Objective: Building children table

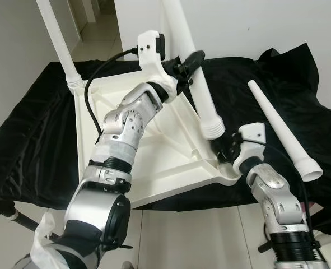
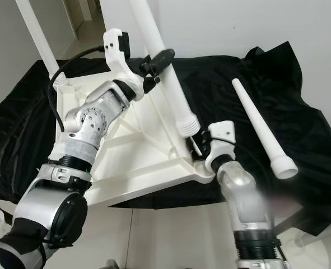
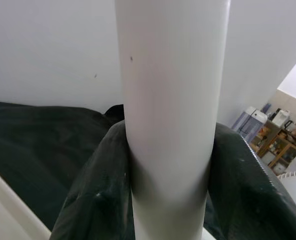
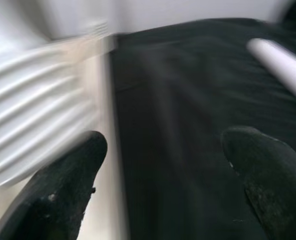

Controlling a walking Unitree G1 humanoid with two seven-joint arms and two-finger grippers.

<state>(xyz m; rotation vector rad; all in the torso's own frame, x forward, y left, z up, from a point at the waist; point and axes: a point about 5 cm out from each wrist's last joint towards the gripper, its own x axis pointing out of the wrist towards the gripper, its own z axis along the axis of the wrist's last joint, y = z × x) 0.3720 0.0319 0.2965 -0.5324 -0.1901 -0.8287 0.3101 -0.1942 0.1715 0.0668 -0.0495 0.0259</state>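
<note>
The white plastic children's tabletop [image 1: 154, 162] lies upside down on a black cloth [image 1: 36, 129] — its ribbed underside faces up. A white tapered plastic leg [image 1: 194, 78] is held over the socket at the tabletop's near right corner, its ribbed collar just above the socket. The left gripper [image 1: 189, 66] is clamped around this leg partway up; in the left wrist view the black fingers [image 3: 95, 195] press on both sides of the white tube. The right gripper [image 1: 224, 150] sits low at that same corner, beside the leg's collar, its fingers [image 4: 62, 195] spread wide with nothing between them (the wrist picture is blurred). Another white leg [image 1: 59, 42] stands at the far left corner. A loose white leg [image 1: 283, 131] lies on the cloth, well apart to the right
</note>
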